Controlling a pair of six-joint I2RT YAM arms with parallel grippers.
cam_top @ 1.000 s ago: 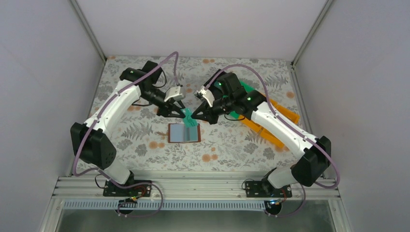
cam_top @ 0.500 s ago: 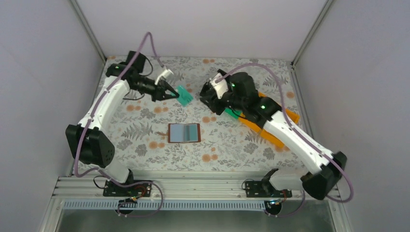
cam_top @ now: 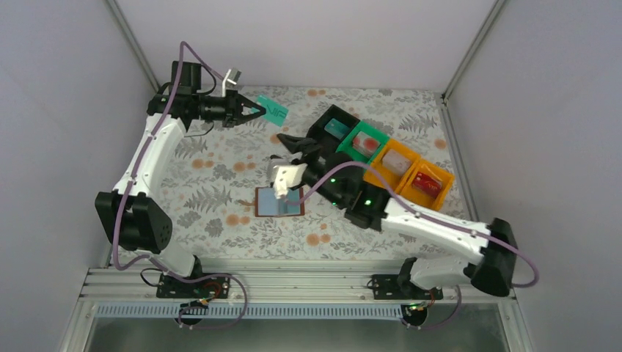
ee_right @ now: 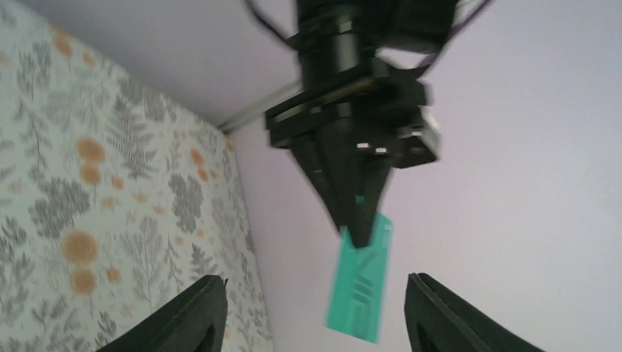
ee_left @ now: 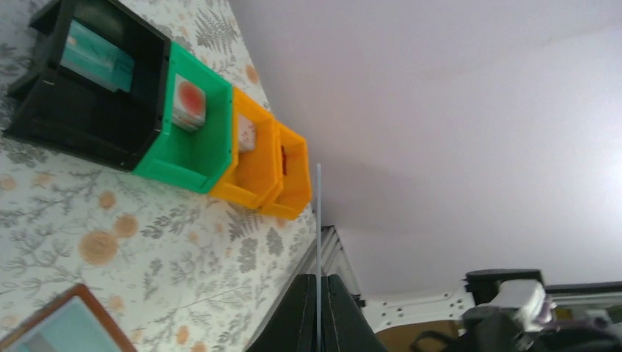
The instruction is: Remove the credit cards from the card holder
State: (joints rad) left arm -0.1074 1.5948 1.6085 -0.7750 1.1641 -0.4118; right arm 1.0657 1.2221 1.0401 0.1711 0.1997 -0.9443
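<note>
Swinging back toward the far left corner since half a second ago, my left pincer (cam_top: 253, 110) pinches the teal credit card (cam_top: 276, 111) and holds it clear above the bench (cam_top: 220, 198). The card's long axis continues the line of my fingers, with its free end pointing right toward the bins (cam_top: 363, 143). My left wrist camera sees it edge-on. My right pincer (ee_right: 315, 282) has come across over the card holder (cam_top: 270, 205), which lies open and flat, long axis left to right. That pincer's fingers are spread wide.
</note>
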